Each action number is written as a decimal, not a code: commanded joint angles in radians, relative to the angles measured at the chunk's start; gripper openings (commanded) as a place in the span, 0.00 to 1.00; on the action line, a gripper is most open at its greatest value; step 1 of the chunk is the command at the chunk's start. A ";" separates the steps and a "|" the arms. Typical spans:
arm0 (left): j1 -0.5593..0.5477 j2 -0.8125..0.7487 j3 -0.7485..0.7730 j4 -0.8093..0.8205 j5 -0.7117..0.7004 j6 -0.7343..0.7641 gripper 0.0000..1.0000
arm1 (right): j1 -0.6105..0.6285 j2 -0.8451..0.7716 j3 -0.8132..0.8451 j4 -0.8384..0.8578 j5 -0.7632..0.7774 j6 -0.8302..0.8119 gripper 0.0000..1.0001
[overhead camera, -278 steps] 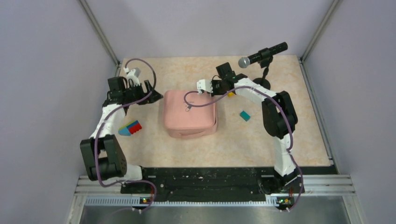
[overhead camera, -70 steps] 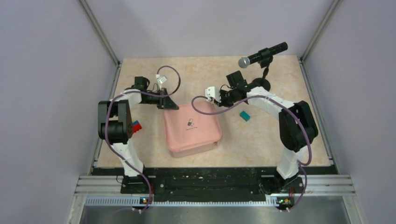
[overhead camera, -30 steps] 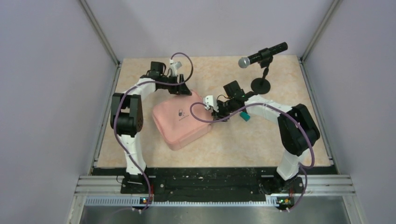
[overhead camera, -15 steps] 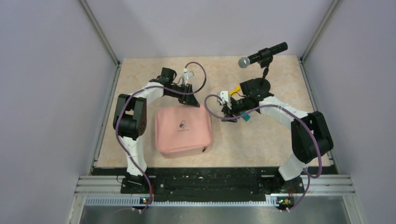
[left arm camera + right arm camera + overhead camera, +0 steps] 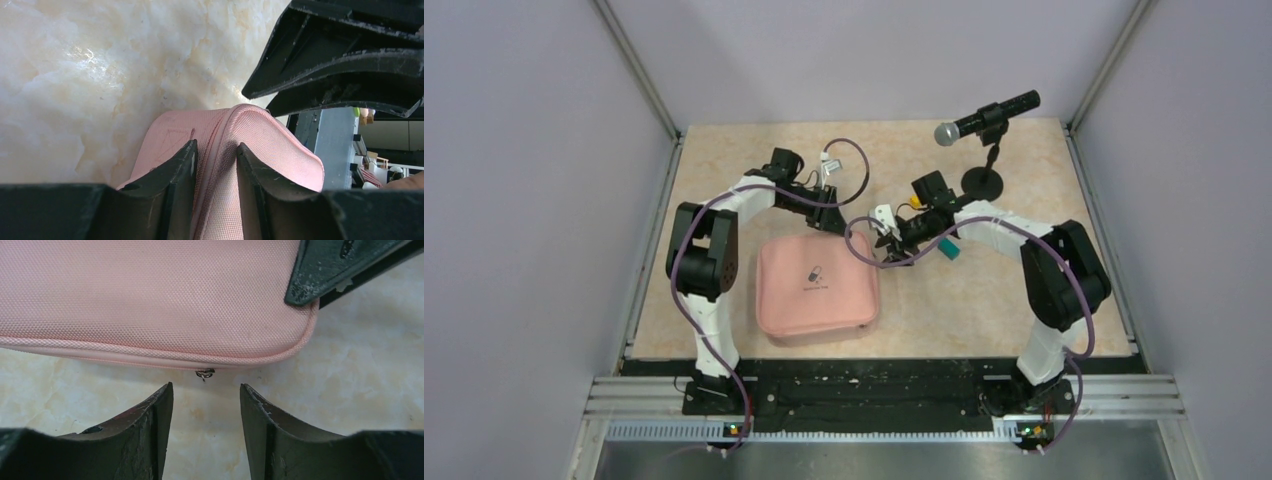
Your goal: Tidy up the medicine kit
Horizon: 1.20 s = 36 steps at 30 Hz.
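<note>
The medicine kit (image 5: 817, 290) is a pink zipped case lying flat, pill logo up, at the front of the table, left of the middle. My left gripper (image 5: 832, 218) is at its far edge. In the left wrist view it (image 5: 216, 147) is shut on a raised fold of the kit's pink fabric (image 5: 280, 150), with the zip seam between the fingers. My right gripper (image 5: 882, 245) is just off the kit's far right corner. Its jaws (image 5: 206, 387) stand open over bare table. A small metal zip pull (image 5: 205, 373) on the kit's edge (image 5: 150, 295) lies just beyond the fingertips.
A microphone (image 5: 984, 118) on a round-based stand (image 5: 981, 182) is at the back right. A teal block (image 5: 948, 249) lies beside the right arm. The left gripper's black fingers (image 5: 340, 265) show at the top right of the right wrist view.
The kit turned from a tilted lie to square with the table. My left gripper closed on its far edge. My right gripper opened wider and came back leftward to the kit's corner.
</note>
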 commanded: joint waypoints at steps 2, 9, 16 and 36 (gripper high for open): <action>0.002 -0.057 0.005 -0.023 0.040 0.010 0.38 | 0.031 0.014 0.031 -0.025 -0.074 -0.025 0.49; 0.000 -0.054 0.009 -0.019 0.036 0.007 0.38 | 0.051 0.038 0.020 0.087 -0.070 0.099 0.41; 0.001 -0.045 0.011 -0.021 0.038 0.011 0.37 | 0.059 0.053 0.019 0.165 -0.082 0.224 0.11; 0.213 0.001 0.145 0.174 -0.175 -0.185 0.00 | 0.073 -0.160 -0.054 -0.279 0.182 -0.009 0.00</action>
